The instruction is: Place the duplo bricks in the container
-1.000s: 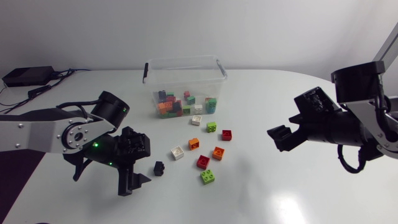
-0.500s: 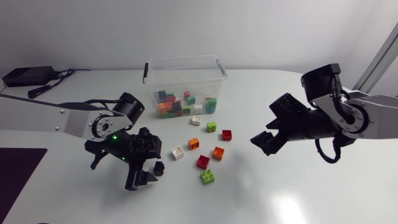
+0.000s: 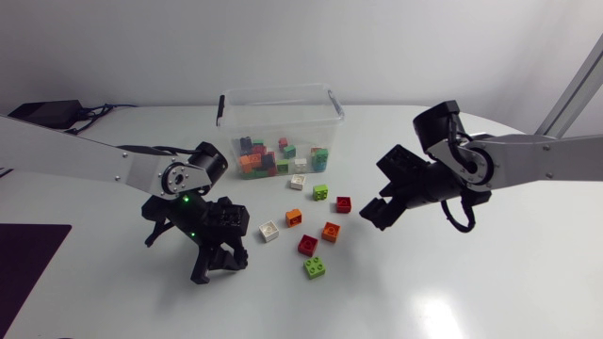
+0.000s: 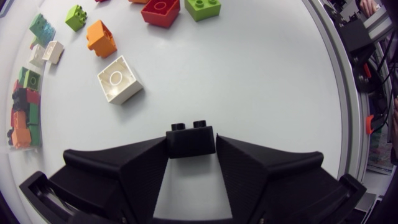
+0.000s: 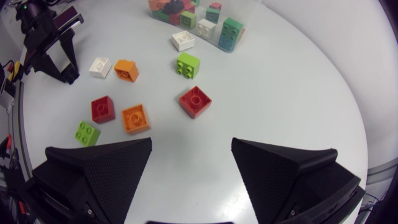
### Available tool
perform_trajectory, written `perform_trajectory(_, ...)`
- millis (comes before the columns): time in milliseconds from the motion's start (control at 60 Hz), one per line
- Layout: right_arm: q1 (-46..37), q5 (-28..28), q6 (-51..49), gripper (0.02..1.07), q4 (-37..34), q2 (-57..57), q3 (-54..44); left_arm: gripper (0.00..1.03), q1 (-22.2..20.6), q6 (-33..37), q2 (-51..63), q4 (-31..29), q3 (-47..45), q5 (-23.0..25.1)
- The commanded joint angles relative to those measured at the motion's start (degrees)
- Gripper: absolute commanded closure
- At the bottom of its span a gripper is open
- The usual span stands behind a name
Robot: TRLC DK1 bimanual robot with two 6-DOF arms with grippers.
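Our left gripper point(image 4: 190, 149) has its two broad matte wedge fingers pressed against opposite sides of a small black brick point(image 4: 190, 138), which stands on the table with two round studs showing. Our right gripper point(image 5: 191, 149) hangs over the table with its textured fingers spread wide and nothing between them.

The table point(image 3: 424, 282) is smooth, white and slightly glossy. Eight more blocky, hard plastic bricks lie loose on it, between the two grippers:
- Two white: one point(image 3: 296, 184) near the container, one point(image 3: 269, 231) just ahead of the left gripper.
- Two orange: one point(image 3: 295, 217) beside the second white brick, the other point(image 3: 331, 231) further towards the right gripper.
- Two red: one point(image 3: 343, 203) nearest the right gripper, one point(image 3: 308, 245) lower down.
- Two green: one point(image 3: 321, 192) near the container, and a lime brick point(image 3: 316, 267) with four studs that lies farthest from it.

The container point(image 3: 278, 91) is a clear, thin-walled rectangular tub with a dark clip on one end, standing behind the loose bricks. It holds a heap of orange, green, red, teal and white bricks, too jumbled for us to count.
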Motion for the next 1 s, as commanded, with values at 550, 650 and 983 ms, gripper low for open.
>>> perform_trajectory(550,11.1,15.3,31.8,0.20,-16.8,22.4,23.4,0.64,2.4,-1.3,-8.9,-7.2,4.2,1.0)
perform_trajectory(650,11.6,17.0,35.1,0.27,-16.7,25.9,25.2,0.64,2.8,-2.4,-10.9,-7.2,5.2,1.4)
perform_trajectory(983,11.2,20.7,39.4,0.37,-16.6,30.2,28.5,0.64,4.4,-6.6,-18.0,-4.9,8.6,3.1)
